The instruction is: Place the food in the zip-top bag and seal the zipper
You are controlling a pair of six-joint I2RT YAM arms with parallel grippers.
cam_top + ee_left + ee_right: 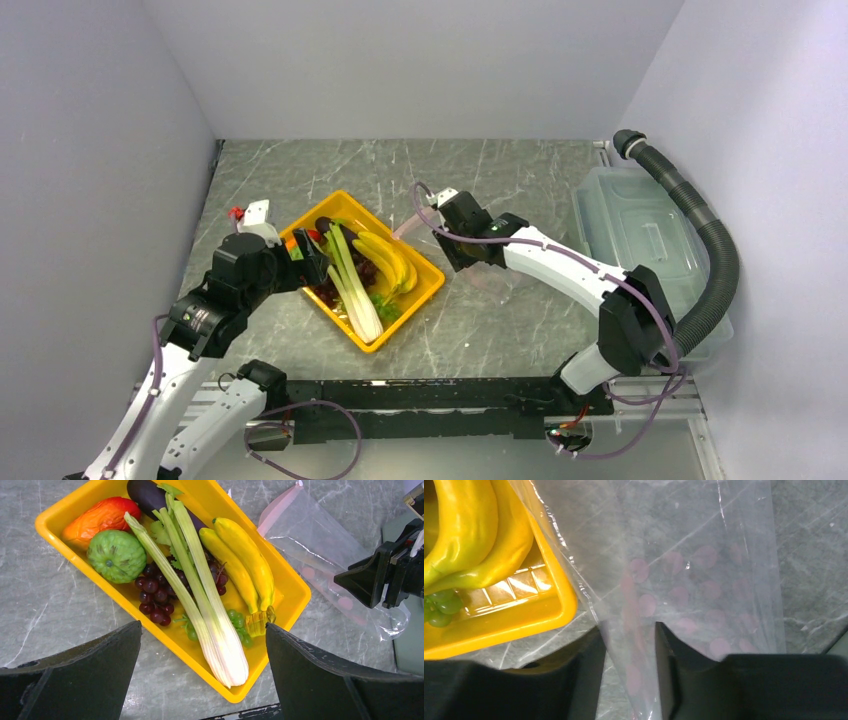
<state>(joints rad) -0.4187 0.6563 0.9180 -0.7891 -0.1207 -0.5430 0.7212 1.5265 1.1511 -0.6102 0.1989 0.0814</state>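
The food lies in a yellow tray (425, 290): a pale celery stalk (200, 595), yellow bananas (245, 565), purple grapes (155, 597), green grapes (237, 627), an orange-red piece (100, 517), a bumpy green fruit (116, 555) and a dark eggplant (150, 497). My left gripper (202, 625) hovers wide open and empty above the tray's left corner. The clear zip-top bag (704, 540) lies right of the tray, its pink zipper (276, 507) beside the middle of the tray's back-right long side. My right gripper (630, 630) straddles a fold of the bag, its jaws slightly apart.
A large translucent lidded bin (640, 235) stands at the right with a black corrugated hose (715, 250) curving over it. Grey walls close the table at the left, back and right. The tray rim (549, 615) lies just left of my right fingers.
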